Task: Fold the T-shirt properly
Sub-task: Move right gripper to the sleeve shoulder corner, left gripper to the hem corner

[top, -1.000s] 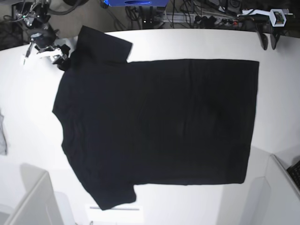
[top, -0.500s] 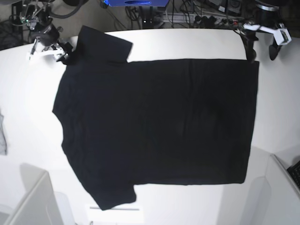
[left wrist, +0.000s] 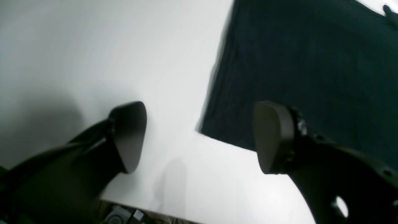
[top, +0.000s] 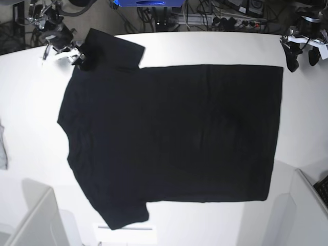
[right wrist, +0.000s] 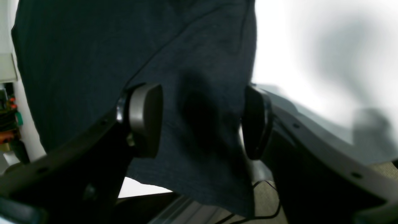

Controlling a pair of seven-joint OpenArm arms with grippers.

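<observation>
folding had not begun: the t-shirt (top: 174,138) lay spread flat, plain side up, across the middle of the white counter (top: 31,102), its hem toward the counter's right edge and its collar end toward the left, one sleeve reaching the far edge and the other the near edge.

the left tool (left wrist: 199,137) hovered just off the far hem corner with its jaws wide and nothing between them. the right tool (right wrist: 199,121) stood wide too, straddling the far sleeve near the counter's far left corner, cloth lying between the pads (right wrist: 146,118) without being pinched.

to do this step well, i judged that each tool should come down on its own corner of the far long edge, one jaw slipped under the fabric, and close only once both layers were caught. both arms would then need to lift evenly and carry that edge toward the near edge together, so the fold line ran straight.

the printed side faced down and could not be seen. the right wrist view was blurred, so whether either pad touched the sleeve was unclear. a grey scrap (top: 2,148) was cut off at the counter's left edge.
</observation>
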